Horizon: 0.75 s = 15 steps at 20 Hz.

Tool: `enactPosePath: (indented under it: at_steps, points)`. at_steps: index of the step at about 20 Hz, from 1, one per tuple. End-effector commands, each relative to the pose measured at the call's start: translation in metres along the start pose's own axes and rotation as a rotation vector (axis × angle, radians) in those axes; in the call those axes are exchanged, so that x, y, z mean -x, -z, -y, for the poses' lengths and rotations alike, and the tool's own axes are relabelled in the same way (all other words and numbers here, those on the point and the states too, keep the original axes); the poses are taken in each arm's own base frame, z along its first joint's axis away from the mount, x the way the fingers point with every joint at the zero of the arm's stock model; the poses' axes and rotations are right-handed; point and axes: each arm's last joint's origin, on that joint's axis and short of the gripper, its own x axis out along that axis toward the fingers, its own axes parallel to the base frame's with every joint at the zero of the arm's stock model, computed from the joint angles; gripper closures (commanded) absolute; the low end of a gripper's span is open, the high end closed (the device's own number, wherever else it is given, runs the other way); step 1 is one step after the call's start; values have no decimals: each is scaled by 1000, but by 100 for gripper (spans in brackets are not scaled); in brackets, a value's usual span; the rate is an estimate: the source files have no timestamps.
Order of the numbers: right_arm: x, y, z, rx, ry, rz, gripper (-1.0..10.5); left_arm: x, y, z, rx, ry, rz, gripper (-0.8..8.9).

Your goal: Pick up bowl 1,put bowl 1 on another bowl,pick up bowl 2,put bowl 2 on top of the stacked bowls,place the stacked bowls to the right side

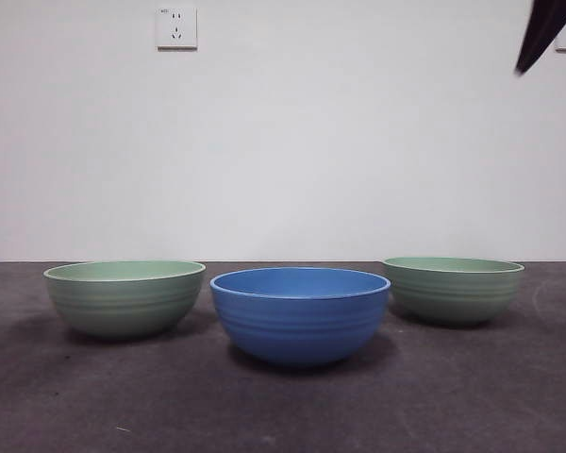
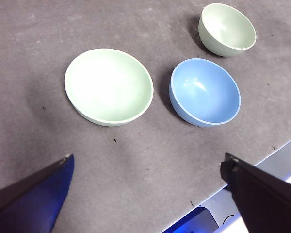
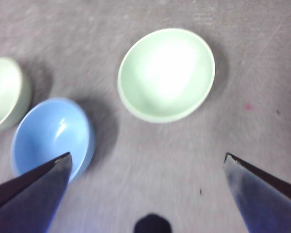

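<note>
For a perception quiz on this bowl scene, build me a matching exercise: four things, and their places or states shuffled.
Things:
1. blue bowl
2. green bowl nearest the left tool
3. green bowl nearest the right tool
4. left tool

Places or states:
A. left in the front view
B. jaws apart, holding nothing
C. between the other two bowls
D. right in the front view

Pairs: 1-C, 2-A, 3-D, 4-B

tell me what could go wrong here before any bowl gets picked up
1. The blue bowl sits close beside the left green bowl; an end effector reaching for that rim might nudge its neighbour.
2. All bowls have smooth, rounded walls, so a rim grasp could slip or tip the bowl.
3. Both the left end effector and the right end effector hang open above the same bowls; they might collide over the middle.
</note>
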Motion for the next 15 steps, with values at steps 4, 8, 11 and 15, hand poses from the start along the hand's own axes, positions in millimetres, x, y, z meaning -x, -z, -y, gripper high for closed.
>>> enactPosePath:
  at_steps: [4, 8, 11, 15]
  points:
    - [-72, -18, 21, -60, 76, -89, 385, 1, 0, 1, -3, 3, 4, 227]
    - [-115, -20, 34, -71, 97, -134, 457, 1, 0, 1, -3, 3, 4, 227]
    - [-141, -21, 42, -80, 117, -135, 480, 1, 0, 1, -3, 2, 4, 227]
    - [-165, -19, 49, -88, 126, -144, 654, 1, 0, 1, -2, 2, 0, 227]
